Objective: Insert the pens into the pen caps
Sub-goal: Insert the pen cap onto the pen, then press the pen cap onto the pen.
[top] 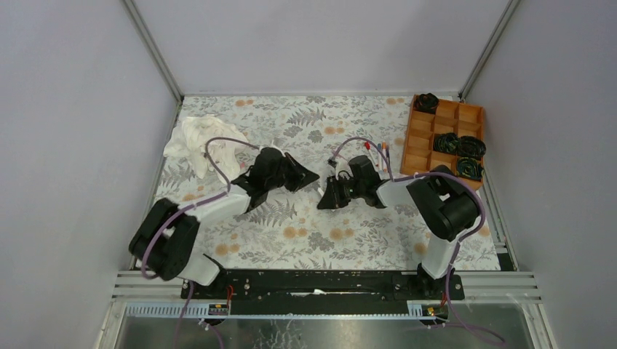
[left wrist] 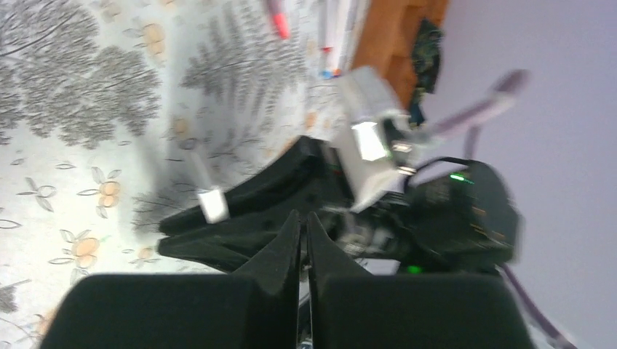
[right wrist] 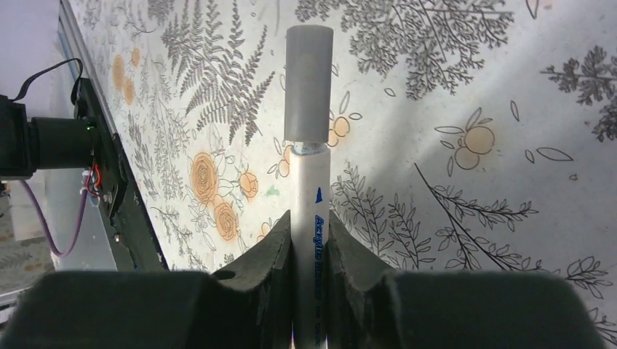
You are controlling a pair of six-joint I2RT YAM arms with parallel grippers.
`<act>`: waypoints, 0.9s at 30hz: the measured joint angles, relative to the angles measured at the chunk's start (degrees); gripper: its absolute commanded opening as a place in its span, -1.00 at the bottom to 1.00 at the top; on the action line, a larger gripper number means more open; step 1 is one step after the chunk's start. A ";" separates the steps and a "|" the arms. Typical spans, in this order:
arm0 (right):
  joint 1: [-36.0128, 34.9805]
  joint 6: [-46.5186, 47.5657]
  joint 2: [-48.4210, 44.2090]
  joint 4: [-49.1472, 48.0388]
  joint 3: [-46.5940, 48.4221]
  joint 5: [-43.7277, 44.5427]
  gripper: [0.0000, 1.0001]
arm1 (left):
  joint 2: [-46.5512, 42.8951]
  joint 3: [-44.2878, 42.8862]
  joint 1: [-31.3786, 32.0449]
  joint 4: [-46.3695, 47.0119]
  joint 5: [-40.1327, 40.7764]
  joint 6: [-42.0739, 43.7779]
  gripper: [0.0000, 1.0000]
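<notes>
Right gripper (right wrist: 309,231): the fingers are clamped on a white-barrelled plastic pen (right wrist: 309,185) with blue lettering along its side. The pen runs straight out past the fingertips and is held clear of the grey-and-orange floral-print tablecloth (top: 305,233). A stubby grey plastic cap (right wrist: 308,80) sits on the pen's far end. We note a narrow pale band between the cap's rim and the barrel, and we cannot tell whether the cap is pushed fully home.

Left gripper (left wrist: 303,227): the fingers are pressed together and we see nothing between them. From above, it points toward the right gripper over the middle of the table. The two sets of tips are near each other but apart.

Loose pens (top: 380,155): a small cluster of thin sticks lies on the tablecloth beyond the right gripper, just left of the orange-brown wooden compartment tray (top: 420,139). One stick is pinkish-red, and the left wrist view is too blurred for us to tell more about the rest.

We see black coiled items (top: 458,144) in several of the tray's compartments, at the far right of the table. A crumpled white cloth (top: 195,142) lies at the far left.
</notes>
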State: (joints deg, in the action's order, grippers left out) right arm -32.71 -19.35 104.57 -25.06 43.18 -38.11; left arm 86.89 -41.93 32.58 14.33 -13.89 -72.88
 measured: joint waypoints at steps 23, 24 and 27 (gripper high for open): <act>11.39 7.91 -27.39 -13.44 0.70 -28.35 -1.00 | -36.06 1.73 0.02 9.60 -5.70 41.40 0.98; 11.58 6.82 -27.61 -13.64 1.60 -29.88 -1.00 | -35.74 1.73 0.02 11.96 -7.69 42.16 0.98; 11.72 2.27 -28.65 -14.78 5.07 -34.34 -1.00 | -33.77 0.81 0.02 16.72 -12.44 43.78 0.97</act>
State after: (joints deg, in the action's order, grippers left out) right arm -20.99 -17.08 75.92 -39.83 48.25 -72.44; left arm 53.12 -41.12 32.60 31.05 -26.33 -29.10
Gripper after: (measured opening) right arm 0.219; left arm 0.985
